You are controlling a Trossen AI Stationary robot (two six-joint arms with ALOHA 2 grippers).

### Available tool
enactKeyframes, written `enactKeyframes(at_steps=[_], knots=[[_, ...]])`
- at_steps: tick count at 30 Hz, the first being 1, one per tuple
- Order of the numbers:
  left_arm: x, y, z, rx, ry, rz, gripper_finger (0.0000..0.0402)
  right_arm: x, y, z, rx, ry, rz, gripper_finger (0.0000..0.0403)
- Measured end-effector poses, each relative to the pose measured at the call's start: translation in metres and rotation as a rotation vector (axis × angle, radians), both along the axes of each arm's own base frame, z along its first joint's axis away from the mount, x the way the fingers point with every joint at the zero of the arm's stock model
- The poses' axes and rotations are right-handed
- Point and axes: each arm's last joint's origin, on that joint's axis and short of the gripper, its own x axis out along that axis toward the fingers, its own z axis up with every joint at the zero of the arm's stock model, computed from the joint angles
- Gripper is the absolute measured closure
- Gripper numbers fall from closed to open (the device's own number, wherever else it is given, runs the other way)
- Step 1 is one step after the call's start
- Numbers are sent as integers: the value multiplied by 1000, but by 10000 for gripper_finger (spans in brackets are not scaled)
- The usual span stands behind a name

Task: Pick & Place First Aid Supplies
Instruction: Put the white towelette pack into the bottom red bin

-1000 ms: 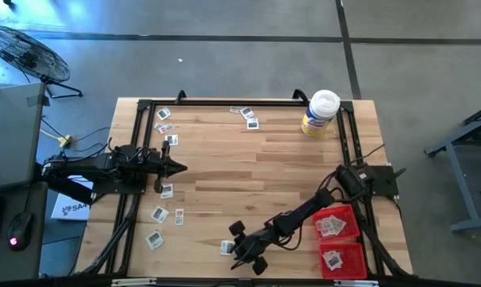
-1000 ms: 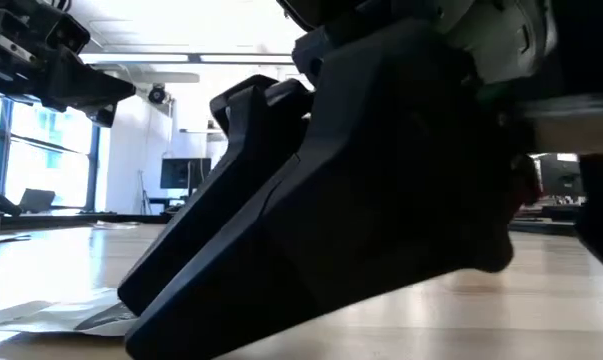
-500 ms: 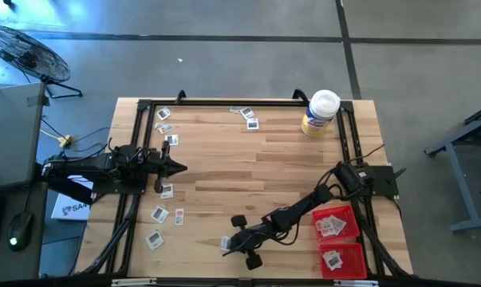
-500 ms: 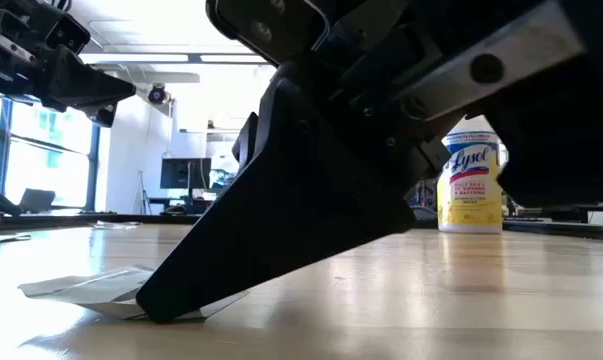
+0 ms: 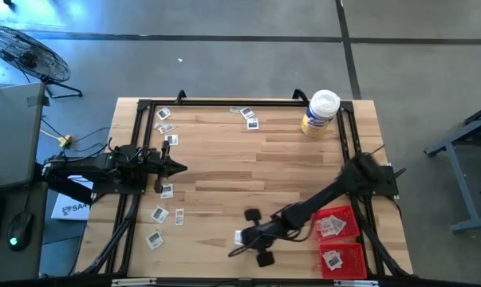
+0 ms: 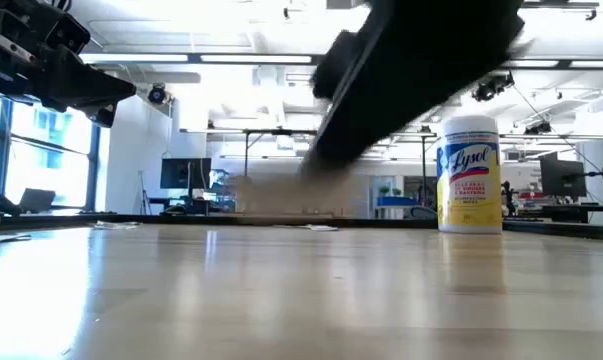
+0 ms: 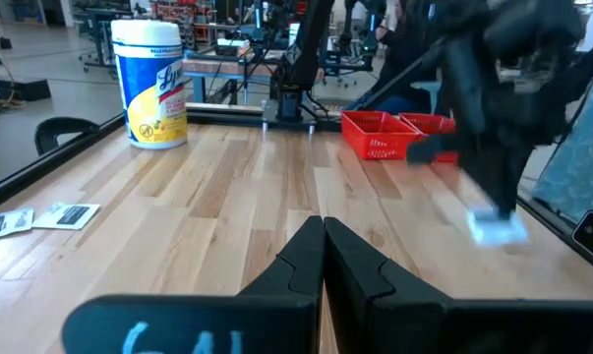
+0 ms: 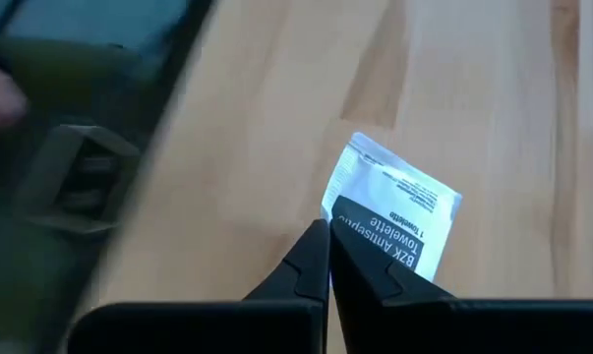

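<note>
Several small white-grey packets lie flat along the table's left side [image 5: 159,213] and near its far edge [image 5: 252,123]. My right gripper [image 5: 243,237] is near the table's front edge, shut on one white packet [image 8: 399,206] with dark print. In the left wrist view this packet [image 7: 498,228] hangs under the fingers, above the wood. My left gripper [image 5: 180,167] hovers over the table's left part, shut and empty [image 7: 324,236]. Two red trays [image 5: 348,214] with packets in them stand at the front right. My right gripper pinches the packet's dark-printed end [image 8: 360,231] between its two fingertips. The rest of the packet sticks out past the tips. The fingers come from above, slanting down. The packet is lifted clear of the table.
A yellowish jar with a white lid [image 5: 320,112] stands at the far right corner. A black frame [image 5: 224,102] runs along the table's edges. Bare wood lies in the table's middle [image 5: 248,167].
My right gripper has risen off the table and gone toward the right edge. It takes along the packet, which lay flat near the front edge and now hangs clear of the wood. My left arm has kept still.
</note>
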Motion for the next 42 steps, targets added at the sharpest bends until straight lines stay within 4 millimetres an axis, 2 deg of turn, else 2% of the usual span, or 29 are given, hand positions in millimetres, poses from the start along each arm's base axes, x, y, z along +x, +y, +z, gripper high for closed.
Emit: enactKeyframes(at_steps=[7, 11, 14, 17, 21, 28, 35, 42], knots=[[0, 0, 0, 0, 0, 0, 400, -70, 9, 66, 115, 234, -141, 402], [0, 0, 0, 0, 0, 0, 400, -110, 13, 84, 173, 421, -265, 402], [0, 0, 0, 0, 0, 0, 400, -136, 17, 91, 185, 551, -362, 402], [0, 0, 0, 0, 0, 0, 400, -156, 23, 90, 181, 695, -453, 402], [0, 0, 0, 0, 0, 0, 400, -172, 35, 90, 250, 824, -537, 403], [0, 0, 0, 0, 0, 0, 400, -193, 53, 85, 266, 845, -658, 403], [0, 0, 0, 0, 0, 0, 400, -204, 57, 51, 324, 952, -711, 403], [0, 0, 0, 0, 0, 0, 400, -205, 49, 20, 366, 1007, -778, 402]])
